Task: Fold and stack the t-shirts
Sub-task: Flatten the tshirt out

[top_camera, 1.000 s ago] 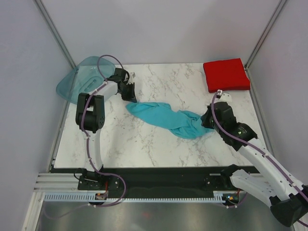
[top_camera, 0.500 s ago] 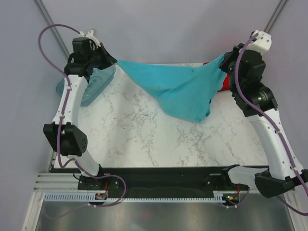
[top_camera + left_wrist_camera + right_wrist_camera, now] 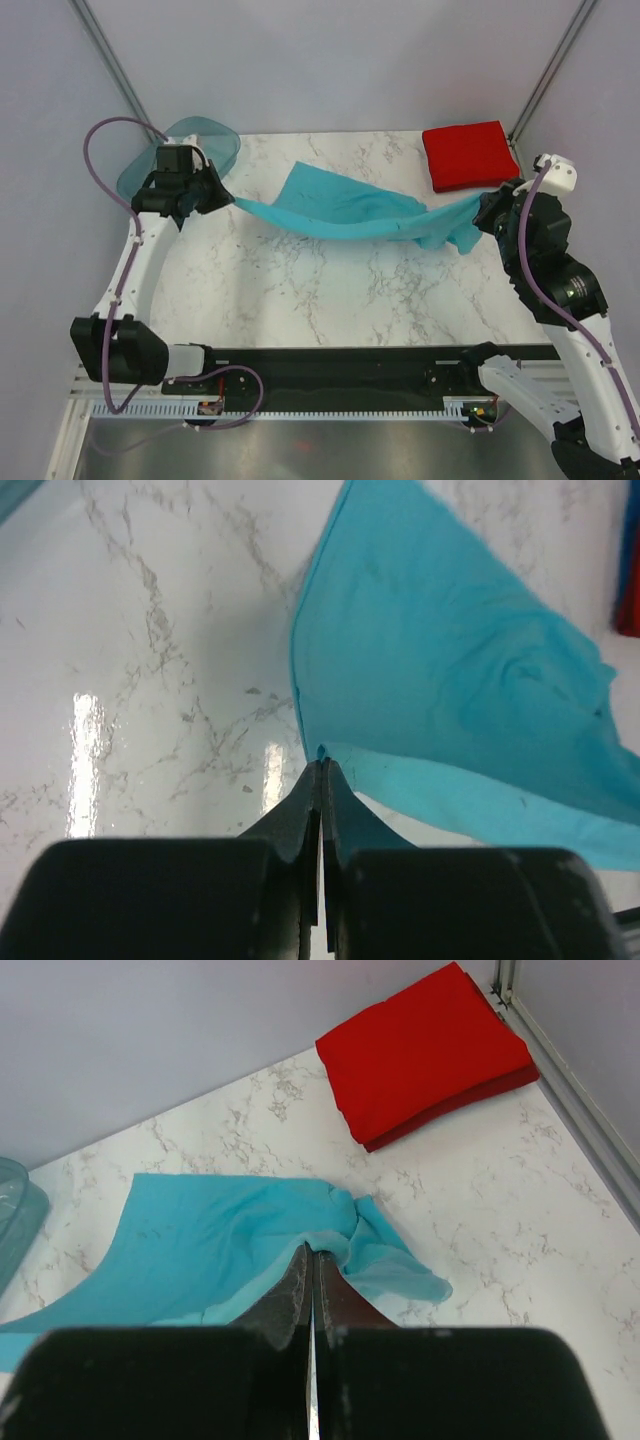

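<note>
Marble, white with grey veins, makes the table top (image 3: 300,290). Plain pale walls (image 3: 330,60) close it in at the back and on both sides, with metal posts (image 3: 110,70) in the back corners. The blue t-shirt (image 3: 345,212) is stretched across the middle of the table between the two grippers, and its far flap seems to rest on the marble. The left gripper (image 3: 222,197) is pinched tight on the shirt's left end. The right gripper (image 3: 486,208) is pinched tight on its right end, where some cloth bunches and droops. Only the top camera shows the whole stretch of cloth from end to end. The left wrist camera shows up close the closed fingers (image 3: 297,825) biting a thin edge of blue cloth. The right wrist camera shows the red t-shirt (image 3: 430,1055) best, folded into a neat square in the far right corner, apart from the blue one. A see-through teal tray (image 3: 195,140) sits at the far left corner, and the left gripper hides part of it.
</note>
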